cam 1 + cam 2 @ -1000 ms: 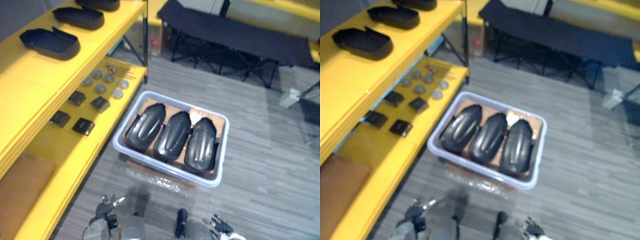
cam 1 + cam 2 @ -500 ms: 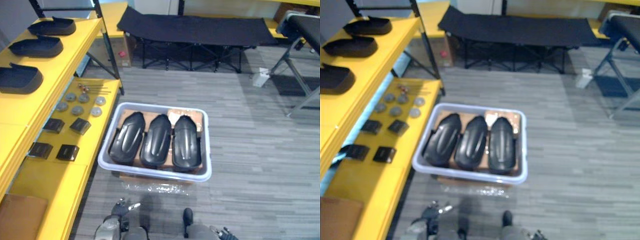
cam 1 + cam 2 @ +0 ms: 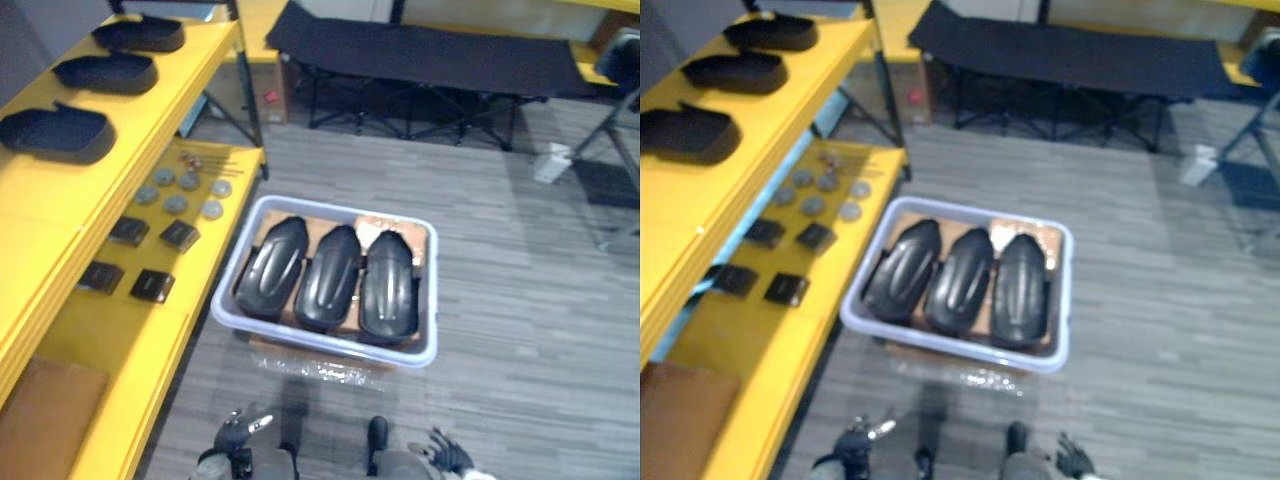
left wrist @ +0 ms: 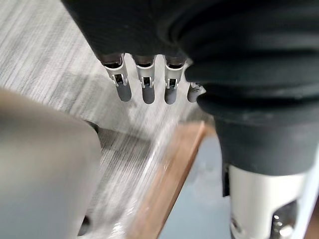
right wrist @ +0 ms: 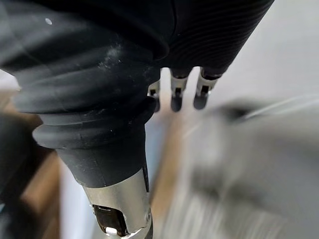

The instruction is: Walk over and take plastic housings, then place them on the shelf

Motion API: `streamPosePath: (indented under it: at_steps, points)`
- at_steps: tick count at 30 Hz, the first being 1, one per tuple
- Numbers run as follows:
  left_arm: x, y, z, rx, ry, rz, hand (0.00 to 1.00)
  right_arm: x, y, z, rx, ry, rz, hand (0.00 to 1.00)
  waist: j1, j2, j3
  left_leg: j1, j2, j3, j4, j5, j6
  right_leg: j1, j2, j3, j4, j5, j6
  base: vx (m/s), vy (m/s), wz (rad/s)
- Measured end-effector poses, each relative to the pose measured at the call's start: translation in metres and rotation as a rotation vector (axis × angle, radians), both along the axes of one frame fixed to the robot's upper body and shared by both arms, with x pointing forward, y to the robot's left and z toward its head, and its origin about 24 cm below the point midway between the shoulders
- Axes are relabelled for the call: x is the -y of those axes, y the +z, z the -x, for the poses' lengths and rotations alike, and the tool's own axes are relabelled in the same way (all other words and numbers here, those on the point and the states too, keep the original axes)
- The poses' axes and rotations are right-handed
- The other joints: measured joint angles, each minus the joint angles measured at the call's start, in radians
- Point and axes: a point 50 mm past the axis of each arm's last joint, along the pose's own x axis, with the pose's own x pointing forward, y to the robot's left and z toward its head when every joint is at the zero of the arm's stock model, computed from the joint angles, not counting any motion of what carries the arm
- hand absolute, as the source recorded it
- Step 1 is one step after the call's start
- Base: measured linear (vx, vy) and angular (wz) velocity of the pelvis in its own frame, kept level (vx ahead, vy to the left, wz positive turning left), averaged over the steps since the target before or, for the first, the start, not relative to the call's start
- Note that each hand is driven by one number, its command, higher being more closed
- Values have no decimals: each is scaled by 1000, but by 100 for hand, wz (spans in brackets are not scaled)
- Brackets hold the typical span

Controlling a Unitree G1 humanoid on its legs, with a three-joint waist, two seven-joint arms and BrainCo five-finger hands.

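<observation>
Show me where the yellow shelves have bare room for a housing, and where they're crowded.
Top shelf: bare on the near side of the three housings. Lower shelf: a bare strip between the black pads and the brown board. Crowded: the discs and pads on its far part.

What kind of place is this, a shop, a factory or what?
Probably a workshop or parts storeroom. A yellow shelf holds black plastic housings and rows of small parts, a pale bin on the grey floor carries three more housings, and a black folding cot stands behind.
</observation>
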Motion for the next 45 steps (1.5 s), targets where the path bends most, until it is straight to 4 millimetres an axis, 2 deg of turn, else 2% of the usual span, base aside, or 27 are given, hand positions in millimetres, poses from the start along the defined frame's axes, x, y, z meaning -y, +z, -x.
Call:
streamPosePath:
  at_steps: [1,2,3,4,5,6,8,9,10,11,12,13,14,15,16,18,19,20,22,23,25,28,32,35,36,39,45]
  points:
    - [-10,1,2,-10,9,-21,0,-33,39,-25,196,238,-28,0,22,-18,12,-6,1,-14,24,-5,-2,12,1,-16,0,0,0,-107,6,34]
    - [-18,-1,8,-38,24,-32,0,-62,79,-44,364,395,-80,0,51,-33,11,-16,3,-22,34,-7,-2,15,3,-21,-1,1,-2,-101,7,26]
    - [-22,-2,12,-56,38,-37,0,-75,100,-50,438,458,-114,0,66,-39,13,-21,4,-24,40,-11,-2,15,4,-24,-3,3,-5,-97,14,15]
    - [-29,-4,18,-81,52,-54,0,-93,137,-57,549,533,-192,0,88,-49,18,-22,5,-25,46,-13,-1,22,6,-27,-9,8,-9,-57,11,15]
    - [-32,-6,28,-114,40,-71,0,-101,166,-61,610,555,-278,0,93,-51,19,-24,5,-30,58,-21,1,33,7,-37,-12,9,-9,-47,19,13]
    - [-34,-7,34,-128,36,-78,0,-103,180,-64,634,550,-320,0,93,-52,19,-22,5,-31,62,-24,1,39,7,-39,-13,9,-9,-22,29,8]
    - [-30,-9,43,-147,33,-63,0,-87,220,-74,731,403,-465,0,89,-51,19,-22,5,-22,73,-35,4,45,8,-33,-12,8,-9,-26,46,-10]
    - [-29,-10,44,-149,33,-56,0,-79,228,-78,764,342,-482,0,86,-51,19,-22,5,-18,74,-36,6,44,8,-29,-12,8,-10,-22,44,-17]
    - [-25,-10,42,-144,29,-45,0,-57,243,-88,828,197,-497,0,78,-51,19,-18,5,-11,75,-37,6,43,8,-17,-12,8,-10,-9,31,-14]
    - [-23,-11,41,-139,26,-40,0,-45,249,-92,860,122,-500,0,72,-49,20,-16,5,-6,74,-37,6,43,9,-14,-12,8,-10,-7,29,-25]
    - [-20,-10,39,-129,9,-40,0,-4,265,-101,940,-123,-502,0,57,-47,21,-11,6,8,72,-37,6,37,11,-2,-12,9,-10,-1,13,-21]
    - [-20,-10,39,-128,1,-43,0,4,267,-102,951,-173,-502,0,54,-46,22,-10,7,11,72,-37,6,35,11,1,-12,9,-10,11,20,-29]
    - [-20,-10,39,-126,-13,-44,0,33,271,-104,987,-347,-502,0,42,-44,21,-1,7,24,67,-36,6,27,13,15,-11,11,-11,29,13,-31]
    - [-19,-10,39,-122,-18,-41,0,62,272,-102,1013,-517,-479,0,32,-31,28,4,8,41,65,-36,6,23,15,31,-11,14,-10,35,20,-34]
    - [-17,-10,38,-118,-24,-39,0,75,271,-101,1022,-598,-453,0,26,-24,33,6,8,49,67,-36,6,21,16,41,-12,15,-10,22,20,-34]
    - [-11,-9,36,-100,-51,-33,0,118,252,-93,993,-868,-266,0,-5,9,45,0,8,68,70,-37,6,3,15,62,-11,19,-9,15,27,-27]
    - [-11,-9,35,-96,-51,-34,0,127,245,-92,968,-922,-220,0,-15,15,48,-1,8,70,71,-37,6,0,15,68,-11,20,-10,7,23,-29]
    - [-9,-9,34,-89,-57,-34,0,140,232,-91,916,-1012,-154,0,-30,31,60,-4,11,80,75,-39,6,-9,15,75,-11,24,-15,-11,24,-24]
    - [-7,-7,30,-58,-35,-20,0,156,221,-90,863,-1126,-108,0,-48,51,87,-27,17,92,90,-46,9,-32,19,92,-11,31,-16,-58,19,-27]
    - [-6,-5,21,-27,-22,-9,0,168,217,-88,842,-1185,-69,0,-48,66,113,-46,22,92,98,-53,9,-48,24,95,-12,39,-18,-77,1,-18]
    - [-5,-1,8,11,5,-5,0,183,211,-90,792,-1243,-6,0,-49,74,154,-75,23,87,113,-53,9,-72,26,94,-12,46,-19,-106,-13,-2]
    - [-2,2,-4,39,12,10,0,194,213,-102,729,-1293,44,0,-48,77,175,-162,23,73,148,-53,9,-139,27,91,-14,62,-24,-130,-14,7]
    - [1,6,-19,76,16,31,0,209,224,-116,681,-1322,114,0,-44,99,194,-243,13,36,199,-52,13,-186,26,64,4,72,-22,-75,2,22]
    - [4,8,-28,92,8,36,0,208,230,-124,670,-1310,129,0,-31,110,201,-273,11,31,217,-53,15,-217,22,62,27,70,-23,-51,37,7]
    - [9,10,-37,112,-6,46,0,212,234,-126,669,-1307,156,0,-18,128,215,-288,10,24,235,-55,19,-232,18,60,50,62,-24,-50,46,7]
    - [18,13,-46,136,-32,61,0,215,237,-128,670,-1308,162,0,-16,147,225,-326,-2,5,255,-55,23,-276,5,46,104,41,-23,-69,48,14]
    - [20,16,-52,166,-12,77,0,206,247,-131,758,-1263,149,0,-16,153,234,-375,0,6,289,-57,29,-347,-8,50,183,15,-26,-63,26,2]
